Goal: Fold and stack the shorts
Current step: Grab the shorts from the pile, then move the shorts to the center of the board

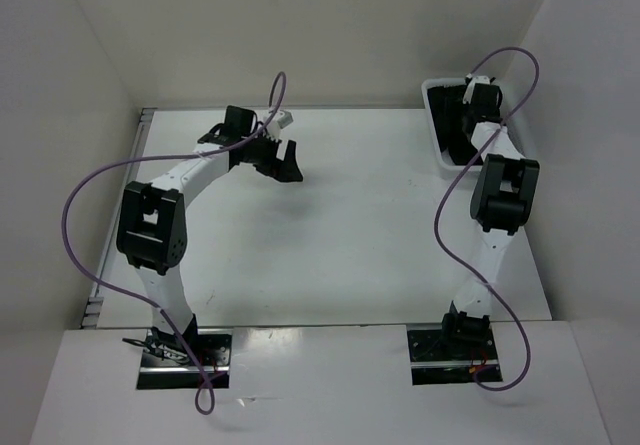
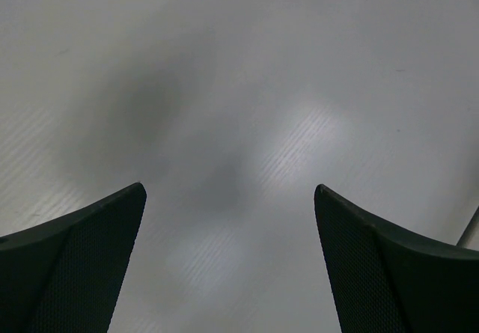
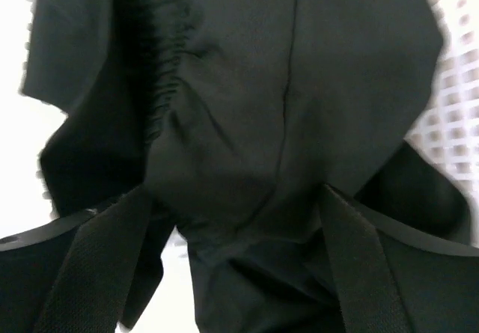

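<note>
Right now we are at the pick-up: the shorts (image 3: pixel 247 86) lie crumpled inside the white mesh basket (image 1: pixel 432 115), and our right gripper (image 3: pixel 233 194) is down in that basket with its jaws spread, a bulge of black cloth between them but not yet pinched. To do this well, we judge we should close on the gathered waistband (image 3: pixel 161 71), not on loose cloth, so the shorts hang straight when lifted clear of the basket rim. We should also keep the fingertips off the mesh wall.

The waistband gathers run up the left of the wrist view, and a seam (image 3: pixel 288 86) runs roughly top to bottom beside them. The heap is too bunched for us to tell its long axis.

Our left gripper (image 2: pixel 228 191) hangs released over the table (image 1: pixel 350 235), well apart from the basket.
</note>
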Robot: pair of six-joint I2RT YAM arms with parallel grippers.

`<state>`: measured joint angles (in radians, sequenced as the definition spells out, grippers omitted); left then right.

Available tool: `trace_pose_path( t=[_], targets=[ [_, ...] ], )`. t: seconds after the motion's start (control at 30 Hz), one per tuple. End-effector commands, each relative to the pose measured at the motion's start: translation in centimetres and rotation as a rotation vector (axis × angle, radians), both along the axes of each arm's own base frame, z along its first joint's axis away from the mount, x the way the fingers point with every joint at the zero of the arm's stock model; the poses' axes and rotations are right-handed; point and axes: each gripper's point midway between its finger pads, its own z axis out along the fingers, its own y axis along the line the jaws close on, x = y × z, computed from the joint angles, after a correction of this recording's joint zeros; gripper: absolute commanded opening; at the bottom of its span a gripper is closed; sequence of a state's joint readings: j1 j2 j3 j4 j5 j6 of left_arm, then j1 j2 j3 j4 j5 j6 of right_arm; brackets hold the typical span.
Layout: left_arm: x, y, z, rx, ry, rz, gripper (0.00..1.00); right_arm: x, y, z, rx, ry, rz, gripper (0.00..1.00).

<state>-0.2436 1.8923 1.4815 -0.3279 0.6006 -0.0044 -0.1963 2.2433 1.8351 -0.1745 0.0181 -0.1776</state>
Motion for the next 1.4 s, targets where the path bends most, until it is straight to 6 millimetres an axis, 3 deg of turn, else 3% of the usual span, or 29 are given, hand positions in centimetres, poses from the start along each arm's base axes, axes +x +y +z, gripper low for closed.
trace_pose_path(
  t=[0.0, 0.07, 0.13, 0.17, 0.27, 0.3, 0.33, 0.47, 0.5, 0.57, 0.6, 0.63, 0.67, 0.7, 0.8, 0.83, 0.87, 0.9, 0.93, 0.97, 1.0, 1.03, 1.07, 1.13, 1.17, 1.23, 1.27, 1.37],
  targets=[
    [-1.5, -1.1, -0.7, -0.025, 0.042, -0.053, 1.00, 1.9, -0.6, 0.8, 0.014, -0.062, -0.057, 0.93],
    [-1.5, -1.2, -0.8, -0.010, 0.039, -0.048, 1.00, 2.6, -0.5, 0.4, 0.033, -0.070, -0.056, 0.77],
    [-1.1, -0.6, -1.3, 0.028, 0.038, -0.014, 1.00, 3.4, -0.4, 0.8, 0.037, -0.088, -0.044, 0.53],
    [-1.0, -0.4, -1.5, 0.041, 0.035, -0.001, 1.00, 3.6, -0.4, -0.3, 0.048, -0.077, -0.050, 0.36],
    [-0.8, 0.2, -1.8, 0.071, 0.037, 0.025, 1.00, 3.9, -0.9, 0.0, 0.033, -0.086, -0.072, 0.07],
    [-0.8, 0.2, -1.3, 0.068, 0.025, 0.025, 1.00, 3.8, -1.1, 0.0, 0.028, -0.085, -0.080, 0.00],
    [-0.8, 0.2, -1.3, 0.068, 0.025, 0.025, 1.00, 3.8, -1.1, 0.9, 0.026, -0.099, -0.080, 0.00],
    [-0.7, 0.0, 0.6, 0.047, -0.019, 0.019, 1.00, 3.4, -1.3, 7.2, -0.029, -0.186, -0.066, 0.00],
    [-0.7, 0.2, 1.7, 0.047, -0.046, 0.027, 1.00, 3.1, -1.1, 11.2, -0.035, -0.253, -0.058, 0.00],
    [0.1, 0.4, 3.5, 0.053, -0.104, 0.052, 1.00, 2.5, -1.0, 15.8, -0.048, -0.328, -0.057, 0.00],
    [0.3, 0.6, 5.0, 0.047, -0.151, 0.062, 1.00, 1.3, -0.7, 20.2, -0.042, -0.398, -0.063, 0.00],
    [0.7, 0.9, 6.2, 0.036, -0.188, 0.073, 1.00, 0.6, -0.5, 22.3, -0.038, -0.434, -0.067, 0.00],
    [0.5, 1.6, 7.9, 0.031, -0.230, 0.091, 1.00, 0.0, 0.3, 24.9, -0.042, -0.478, -0.056, 0.00],
    [0.4, 1.7, 8.7, 0.029, -0.257, 0.099, 1.00, -1.6, 1.6, 28.8, -0.051, -0.545, -0.046, 0.00],
    [-0.1, 4.2, 12.1, 0.040, -0.385, 0.189, 1.00, -4.3, 4.1, 35.8, -0.058, -0.673, -0.020, 0.00],
    [-0.4, 4.5, 13.1, 0.034, -0.433, 0.206, 1.00, -6.1, 6.0, 39.1, -0.065, -0.735, 0.008, 0.00],
    [-1.4, 5.7, 15.5, 0.025, -0.500, 0.241, 1.00, -7.0, 7.2, 40.8, -0.060, -0.769, 0.027, 0.00],
    [-2.0, 7.3, 14.3, 0.050, -0.492, 0.287, 1.00, -8.1, 8.5, 43.0, -0.055, -0.814, 0.048, 0.00],
    [-2.4, 8.1, 15.0, 0.048, -0.526, 0.312, 1.00, -9.8, 11.5, 45.4, -0.044, -0.865, 0.104, 0.00],
    [-3.8, 9.3, 16.7, 0.042, -0.573, 0.341, 1.00, -10.5, 13.0, 46.2, -0.031, -0.878, 0.133, 0.00],
    [-4.3, 10.1, 17.0, 0.041, -0.591, 0.360, 1.00, -11.3, 14.9, 47.1, -0.026, -0.890, 0.171, 0.00],
    [-4.8, 11.8, 16.3, 0.055, -0.585, 0.398, 1.00, -12.3, 18.1, 47.8, 0.005, -0.902, 0.229, 0.00],
    [-6.1, 12.8, 17.7, 0.052, -0.619, 0.423, 1.00, -13.2, 20.0, 49.1, 0.038, -0.928, 0.289, 0.00],
    [-7.7, 14.6, 19.3, 0.046, -0.667, 0.461, 1.00, -13.9, 22.9, 49.7, 0.197, -0.921, 0.384, 0.00],
    [-8.1, 15.1, 19.0, 0.050, -0.668, 0.474, 1.00, -15.3, 24.4, 51.9, 0.255, -0.965, 0.476, 0.00],
    [-9.1, 16.5, 20.2, 0.054, -0.708, 0.515, 1.00, -16.4, 26.4, 52.6, 0.329, -0.961, 0.582, 0.00],
    [-9.5, 16.7, 20.0, 0.055, -0.703, 0.518, 1.00, -17.7, 28.5, 52.9, 0.378, -0.947, 0.715, 0.00],
    [-10.5, 17.6, 20.5, 0.051, -0.722, 0.529, 1.00, -19.9, 31.1, 52.4, 0.485, -0.893, 0.879, 0.00]
  ],
)
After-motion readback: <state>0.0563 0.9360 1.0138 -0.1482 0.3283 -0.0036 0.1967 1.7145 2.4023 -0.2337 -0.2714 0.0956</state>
